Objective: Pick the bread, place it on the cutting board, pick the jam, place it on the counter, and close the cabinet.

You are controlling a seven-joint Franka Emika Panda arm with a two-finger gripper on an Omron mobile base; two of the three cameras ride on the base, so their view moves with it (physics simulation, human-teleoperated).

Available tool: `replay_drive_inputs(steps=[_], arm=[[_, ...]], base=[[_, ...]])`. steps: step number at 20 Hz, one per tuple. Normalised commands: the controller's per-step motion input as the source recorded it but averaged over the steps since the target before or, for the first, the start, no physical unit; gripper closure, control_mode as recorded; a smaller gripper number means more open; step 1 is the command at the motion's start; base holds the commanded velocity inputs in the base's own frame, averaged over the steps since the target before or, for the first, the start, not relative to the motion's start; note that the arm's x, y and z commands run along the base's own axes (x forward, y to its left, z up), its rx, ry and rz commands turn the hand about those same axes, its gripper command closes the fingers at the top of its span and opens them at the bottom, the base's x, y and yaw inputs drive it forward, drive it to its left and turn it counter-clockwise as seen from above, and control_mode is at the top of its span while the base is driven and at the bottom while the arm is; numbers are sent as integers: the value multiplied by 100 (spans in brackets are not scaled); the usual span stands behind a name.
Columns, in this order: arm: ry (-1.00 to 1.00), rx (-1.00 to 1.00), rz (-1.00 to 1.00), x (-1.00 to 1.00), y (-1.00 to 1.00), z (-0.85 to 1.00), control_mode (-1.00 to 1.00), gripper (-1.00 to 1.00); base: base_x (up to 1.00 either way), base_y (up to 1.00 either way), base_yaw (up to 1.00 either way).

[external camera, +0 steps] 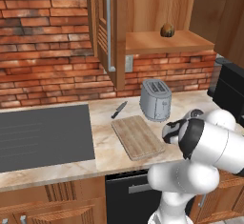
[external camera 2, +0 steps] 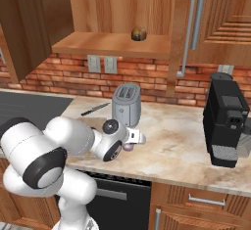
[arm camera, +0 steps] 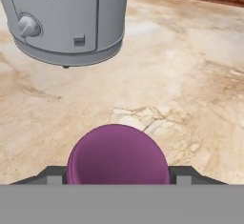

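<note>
The jam [arm camera: 118,154], a purple jar, sits between my gripper's [arm camera: 118,176] two dark fingertips, and the gripper is shut on it. In the right base view the gripper [external camera 2: 133,141] is low over the counter [external camera 2: 171,141], just in front of the toaster, with a sliver of the jam [external camera 2: 128,147] under it. The bread [external camera: 167,30] [external camera 2: 139,33] rests on the shelf inside the cabinet [external camera: 106,27], whose doors stand open. The cutting board [external camera: 137,136] lies bare on the counter [external camera: 107,147], left of the arm.
A grey toaster [external camera: 156,99] [external camera 2: 126,104] [arm camera: 66,18] stands right behind the jam. A knife [external camera: 119,109] lies behind the board. The dark cooktop [external camera: 43,137] is at the left and a black coffee machine [external camera 2: 225,121] at the right.
</note>
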Motion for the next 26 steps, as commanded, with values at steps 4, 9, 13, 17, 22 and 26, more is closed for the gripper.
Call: replay_drive_inputs(steps=[4,9,13,17,22,26], arm=[[0,0,0,0,0,-9,-100,100],[0,0,0,0,0,-5,-100,100],[0,0,0,0,0,-6,-100,100],[0,0,0,0,0,-9,-100,100],[0,0,0,0,0,-1,-100,100],[1,0,0,0,0,0,-100,100]], base=[[0,0,0],[0,0,0],[0,0,0],[0,0,0],[0,0,0],[0,0,0]])
